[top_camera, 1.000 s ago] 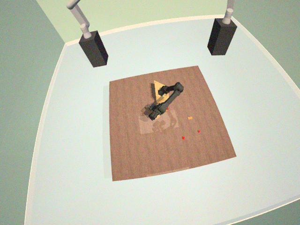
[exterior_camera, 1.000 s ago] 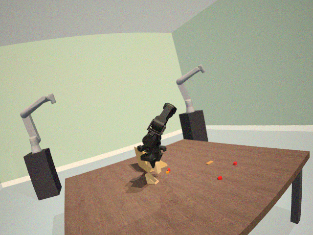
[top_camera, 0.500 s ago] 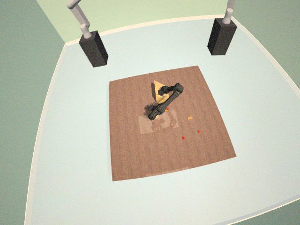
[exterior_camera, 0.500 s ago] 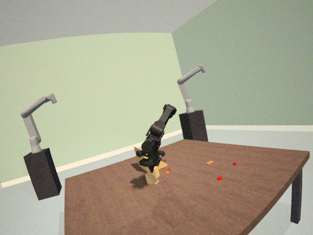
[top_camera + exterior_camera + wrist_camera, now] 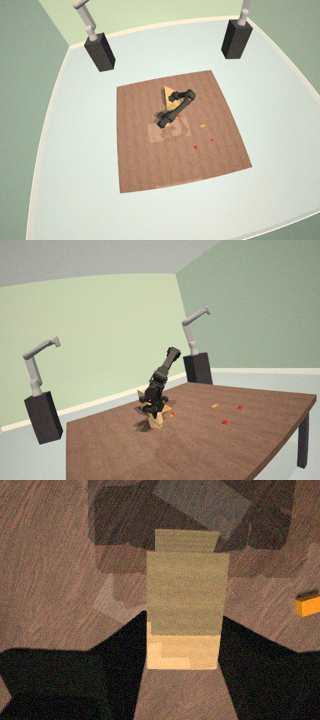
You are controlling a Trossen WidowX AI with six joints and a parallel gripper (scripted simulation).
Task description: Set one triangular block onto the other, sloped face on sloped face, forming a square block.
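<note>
Your black jointed arm (image 5: 182, 107) (image 5: 162, 371) rises from its base, bends at a high elbow and reaches down over the brown wood-grain counter (image 5: 144, 160) (image 5: 186, 446), so your jaws (image 5: 155, 415) point downward. They are clamped on a pale wooden triangular block (image 5: 185, 595), gripped from both sides. The other pale wooden triangular block (image 5: 155, 423) (image 5: 185, 541) is on the counter just below the jaws; whether the two touch, you cannot tell. A small orange block (image 5: 171, 415) (image 5: 308, 606) lies to one side of the jaws. No writing is legible. From the top, the arm hides most of both triangular blocks; the wrist view cuts off the orange one.
</note>
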